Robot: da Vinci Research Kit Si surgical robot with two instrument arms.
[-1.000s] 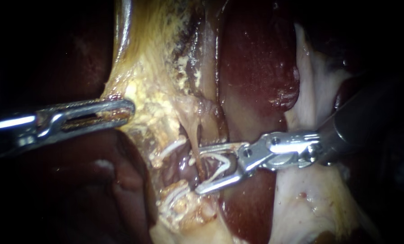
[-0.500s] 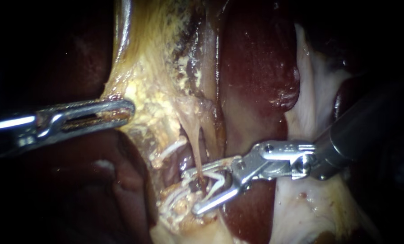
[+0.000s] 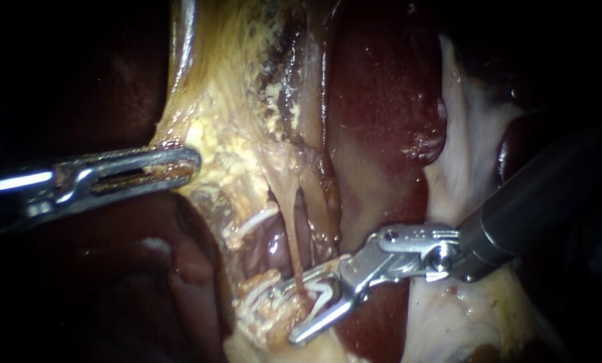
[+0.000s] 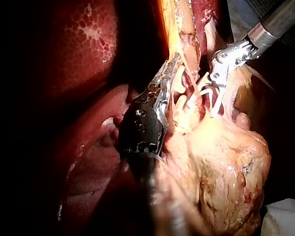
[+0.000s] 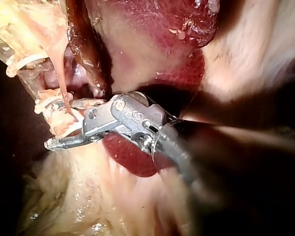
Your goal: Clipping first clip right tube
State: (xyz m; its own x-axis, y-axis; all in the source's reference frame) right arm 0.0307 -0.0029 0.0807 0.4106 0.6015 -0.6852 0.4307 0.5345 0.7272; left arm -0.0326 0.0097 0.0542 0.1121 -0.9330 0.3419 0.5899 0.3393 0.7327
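In the endoscope view a thin tan tube [image 3: 294,235] runs down from the yellowish tissue [image 3: 227,154]. My right instrument [image 3: 285,312] comes in from the right. Its jaws stand wide apart, holding a white clip [image 3: 317,290] between them. The tube's lower end passes between the clip's legs. The right wrist view shows the same: the tube [image 5: 61,73] drops into my right instrument [image 5: 56,123]. My left instrument [image 3: 186,165] is shut on the edge of the yellowish tissue and holds it to the left; the left wrist view also shows my left instrument [image 4: 167,78] there.
Dark red liver [image 3: 381,101] lies behind and right of the tube. Pale whitish tissue [image 3: 462,148] sits beside the right shaft. Another white clip [image 3: 250,225] lies on tissue left of the tube, and white strands [image 3: 253,302] lie below it.
My right instrument has moved down and to the left along the tube, carrying the clip lower on it. My left instrument has stayed where it was.
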